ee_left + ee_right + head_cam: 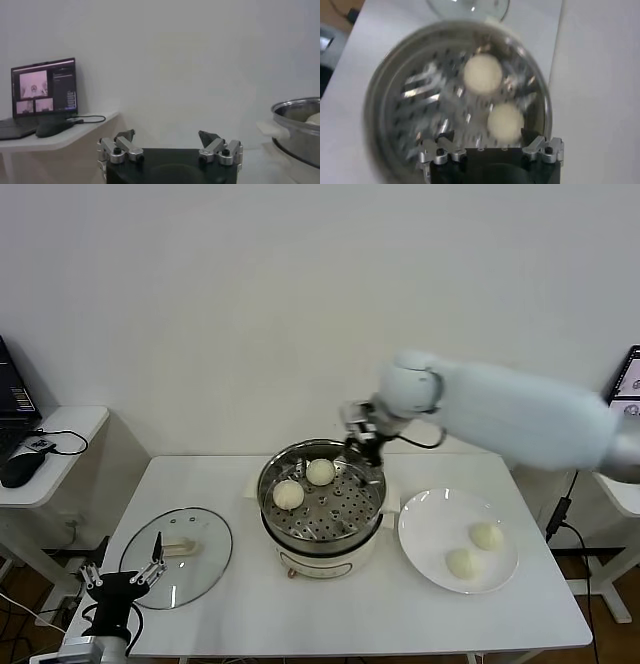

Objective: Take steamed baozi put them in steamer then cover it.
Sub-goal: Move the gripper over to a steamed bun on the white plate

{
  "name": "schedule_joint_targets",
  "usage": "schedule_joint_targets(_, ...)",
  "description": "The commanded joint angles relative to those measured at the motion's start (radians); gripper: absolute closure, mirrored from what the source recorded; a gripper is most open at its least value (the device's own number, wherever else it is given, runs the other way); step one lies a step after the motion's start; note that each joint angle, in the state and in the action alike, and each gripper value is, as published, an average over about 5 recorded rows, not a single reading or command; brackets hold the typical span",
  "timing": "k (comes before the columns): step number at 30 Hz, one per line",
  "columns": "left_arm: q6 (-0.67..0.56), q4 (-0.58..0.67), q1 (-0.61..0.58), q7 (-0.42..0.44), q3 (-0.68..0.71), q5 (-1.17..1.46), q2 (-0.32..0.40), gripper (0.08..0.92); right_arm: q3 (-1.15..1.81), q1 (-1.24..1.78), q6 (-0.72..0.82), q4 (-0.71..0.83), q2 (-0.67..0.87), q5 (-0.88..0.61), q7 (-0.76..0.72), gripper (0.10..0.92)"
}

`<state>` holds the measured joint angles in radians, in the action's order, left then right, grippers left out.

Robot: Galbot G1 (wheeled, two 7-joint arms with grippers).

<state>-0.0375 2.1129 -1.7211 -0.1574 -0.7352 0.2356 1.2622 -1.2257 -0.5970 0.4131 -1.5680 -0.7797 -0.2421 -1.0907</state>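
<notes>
With the steamer (pixel 322 504) as my landmark at the table's (pixel 340 614) middle, I see its lid off; the glass cover (pixel 176 556) lies flat off to its left. A white plate (pixel 458 540) just right of it carries two baozi (pixel 486 535), and two more (pixel 320 472) rest on its perforated tray. My right gripper (pixel 362 440) hangs over the back rim, fingers spread, empty. My left gripper (pixel 122 575) waits beside the cover, spread too.
</notes>
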Motion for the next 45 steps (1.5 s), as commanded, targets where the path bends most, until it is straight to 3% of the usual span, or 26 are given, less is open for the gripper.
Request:
schedule_joint_targets(1, 0.000, -0.005, -0.001, 0.000, 0.001, -0.001, -0.003, 0.177, -0.007, 0.033, -0.104, -0.169, 0.367, 0.169, -0.083, 0.203)
schedule_joint_targets(11, -0.001, -0.011, 0.000, 0.000, 0.005, -0.009, -0.003, 0.177, 0.112, 0.305, -0.139, -0.176, 0.444, 0.327, -0.056, 0.203)
schedule_joint_targets(21, -0.001, -0.005, -0.007, 0.001, 0.000, -0.012, 0.005, 0.177, 0.348, 0.648, -0.133, -0.102, 0.397, 0.399, -0.010, 0.203)
schedule_joint_targets(45, -0.002, -0.020, -0.009, 0.006, -0.014, -0.011, 0.005, 0.177, 0.481, 0.797, -0.141, 0.078, 0.245, 0.448, 0.051, 0.203)
